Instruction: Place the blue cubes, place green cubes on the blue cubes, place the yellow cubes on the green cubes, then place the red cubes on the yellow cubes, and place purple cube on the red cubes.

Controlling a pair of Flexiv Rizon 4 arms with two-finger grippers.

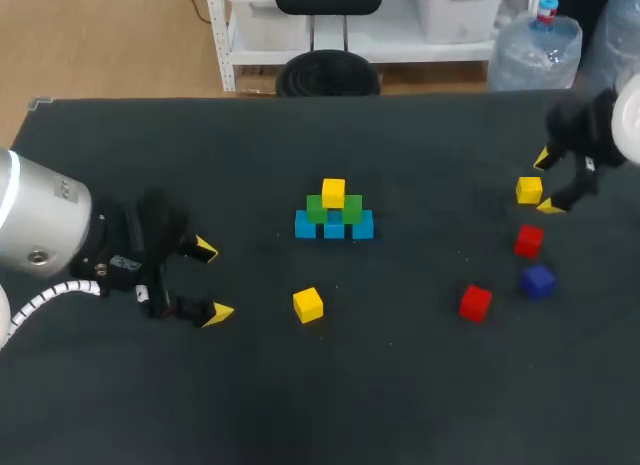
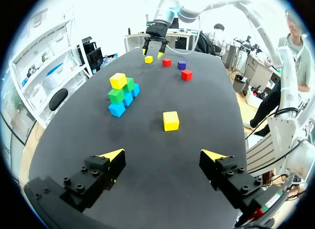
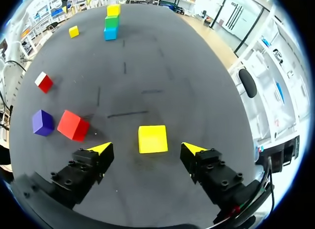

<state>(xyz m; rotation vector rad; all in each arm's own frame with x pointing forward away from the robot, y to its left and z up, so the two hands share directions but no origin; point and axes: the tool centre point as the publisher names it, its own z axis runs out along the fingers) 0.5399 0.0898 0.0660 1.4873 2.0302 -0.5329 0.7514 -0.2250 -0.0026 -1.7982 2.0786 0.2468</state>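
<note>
Partly built stack (image 1: 333, 213) at the centre of the table (image 1: 420, 385): three blue cubes (image 1: 333, 228) in a slightly spaced row form the base, two green cubes (image 1: 351, 207) sit over the gaps between them, and one yellow cube (image 1: 333, 192) crowns the pair, each tier apparently offset so that every block bears on two below. A second yellow cube (image 3: 152, 139) lies flat on the table at the far right, between the spread fingers of the right gripper (image 1: 545, 183); the jaws stand on either side of it without touching, a pose that suggests a grasp in preparation. A third yellow cube (image 1: 308, 304) rests alone near the front of the stack, ahead of the left gripper (image 1: 213, 280), whose jaws are wide apart and hold nothing. Two red cubes (image 1: 528, 240) and the purple cube (image 1: 537, 281) lie apart from one another, near the right arm. All cubes are plain, flat-faced and sharp-edged, evidently rigid; the table covering is dark and matte.
</note>
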